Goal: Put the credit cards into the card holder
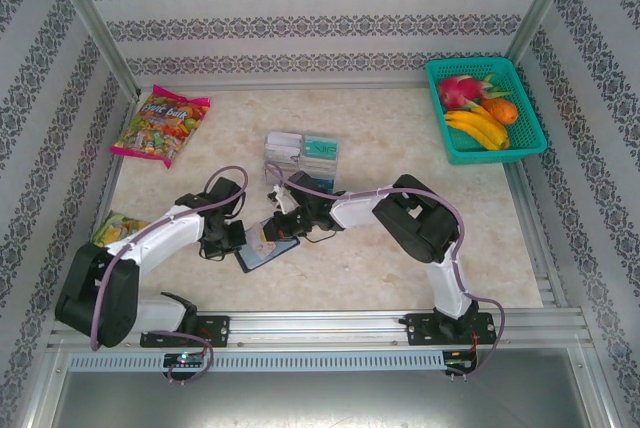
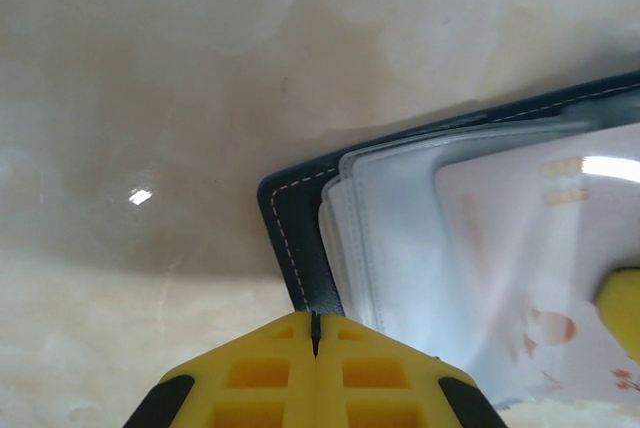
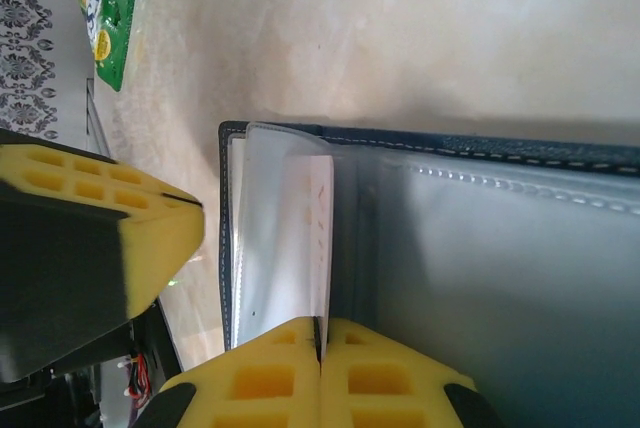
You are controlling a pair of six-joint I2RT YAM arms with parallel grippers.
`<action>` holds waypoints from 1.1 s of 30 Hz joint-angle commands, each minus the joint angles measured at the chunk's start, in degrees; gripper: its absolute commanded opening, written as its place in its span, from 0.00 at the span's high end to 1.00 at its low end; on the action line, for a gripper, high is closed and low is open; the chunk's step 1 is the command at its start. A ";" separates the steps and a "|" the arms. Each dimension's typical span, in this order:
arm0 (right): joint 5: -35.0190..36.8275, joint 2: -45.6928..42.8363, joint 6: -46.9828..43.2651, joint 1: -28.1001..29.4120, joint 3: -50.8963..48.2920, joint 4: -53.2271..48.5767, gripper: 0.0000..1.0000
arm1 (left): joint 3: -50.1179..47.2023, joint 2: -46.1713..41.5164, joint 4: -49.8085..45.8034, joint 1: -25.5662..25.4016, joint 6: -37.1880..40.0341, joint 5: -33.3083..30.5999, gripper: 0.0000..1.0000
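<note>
**No print clear enough to read**

The candy bag (image 1: 160, 125) at the far left of the bench (image 1: 390, 138) carries a printed logo too small to read. The green packet (image 3: 108, 10) shows pale lettering, blurred and cut off. The card (image 2: 530, 268) inside the card holder (image 2: 283, 223) bears faint reddish marks and two orange bars, with no legible characters.

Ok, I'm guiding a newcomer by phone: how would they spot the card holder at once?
On the beige table, look near the front where the left gripper and right gripper meet. The card holder lies open there, flat and dark navy with pale stitching, unlike the clear tray holding cards behind it.
</note>
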 commanded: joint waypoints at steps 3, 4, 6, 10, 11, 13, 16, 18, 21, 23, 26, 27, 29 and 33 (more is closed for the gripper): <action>3.51 0.05 -2.16 1.31 0.35 -6.38 1.00 | -2.25 2.71 2.13 0.55 -0.64 -0.06 0.99; 3.68 -0.06 -2.16 1.28 0.36 -6.57 1.00 | -2.33 3.10 2.26 0.63 -0.60 -0.05 0.99; 4.18 -0.30 -2.25 1.41 0.37 -7.19 1.00 | -2.62 3.32 2.65 0.59 -0.52 -0.22 1.00; 5.90 -1.09 -3.51 1.84 1.22 -10.06 0.96 | -2.65 3.46 3.39 0.67 -0.61 -0.37 1.00; 6.14 -1.44 -3.78 1.87 1.33 -10.63 0.91 | -2.62 3.55 3.65 0.63 -0.68 -0.03 1.00; 6.31 -2.31 -4.00 1.93 1.41 -11.27 0.88 | -2.33 3.71 3.79 0.58 -0.64 0.28 1.00; 7.79 -4.43 -5.22 1.94 1.80 -13.47 0.83 | -2.04 3.89 3.40 0.60 -0.26 -0.21 1.00; 8.91 -5.65 -6.29 1.94 2.32 -15.55 0.83 | -2.03 3.89 3.32 0.59 -0.13 -0.37 1.00; 10.81 -6.93 -7.95 2.00 3.61 -19.05 0.79 | -2.17 3.90 3.47 0.63 -0.18 -0.33 1.00; 12.29 -7.25 -9.18 2.24 4.96 -21.88 0.79 | -2.07 3.81 3.63 0.67 -0.27 -0.15 1.00; 12.91 -6.73 -9.94 2.64 6.55 -23.63 0.77 | -2.15 3.62 3.62 0.67 -0.22 -0.14 1.00; 13.00 -6.40 -10.14 2.81 6.92 -23.90 0.77 | -2.16 3.60 3.61 0.67 -0.18 -0.15 1.00; 14.27 -6.08 -10.53 3.33 7.63 -24.95 0.77 | -2.15 3.53 3.45 0.67 0.00 -0.11 1.00; 15.99 -6.11 -10.87 3.58 8.18 -26.24 0.79 | -2.22 3.38 3.65 0.67 0.00 -0.06 1.00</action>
